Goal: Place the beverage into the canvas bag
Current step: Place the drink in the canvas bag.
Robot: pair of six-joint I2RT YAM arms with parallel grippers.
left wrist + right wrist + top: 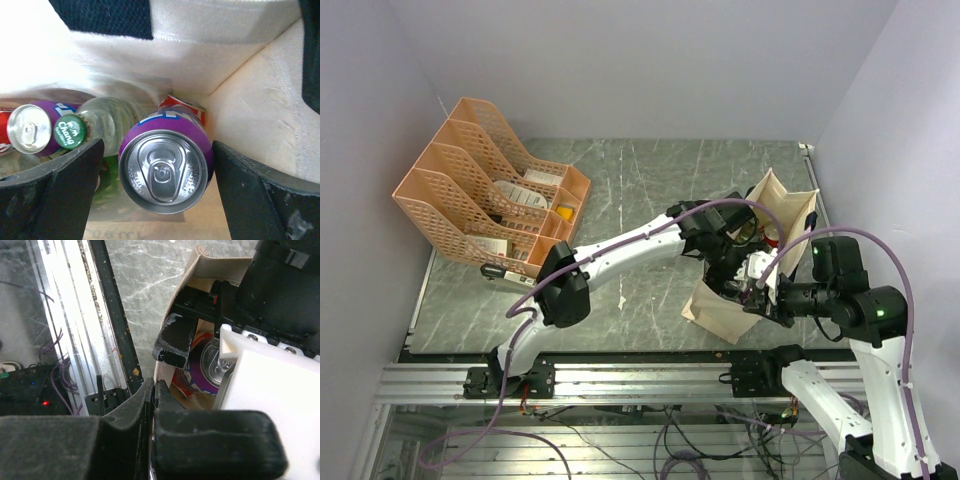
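Observation:
The canvas bag (pixel 790 212) stands open at the right of the table, and both grippers are at it. My left gripper (pixel 158 155) is down inside the bag and open. A purple beverage can (pixel 167 167) stands upright between its fingers (pixel 60 195), with a gap on its left side only. Beside it in the bag are another purple can (pixel 30 130), a green-capped glass bottle (pixel 70 131) and a red can (pixel 187 106). My right gripper (pixel 155 390) is shut on the near rim of the bag (pixel 210 265). The purple can (pixel 212 365) shows below it.
Orange plastic file trays (pixel 490 190) holding papers stand at the back left of the marble table. An aluminium rail (pixel 620 380) runs along the near edge. Walls close in on the left, the back and the right. The bag's navy strap (pixel 105 17) hangs over the right side.

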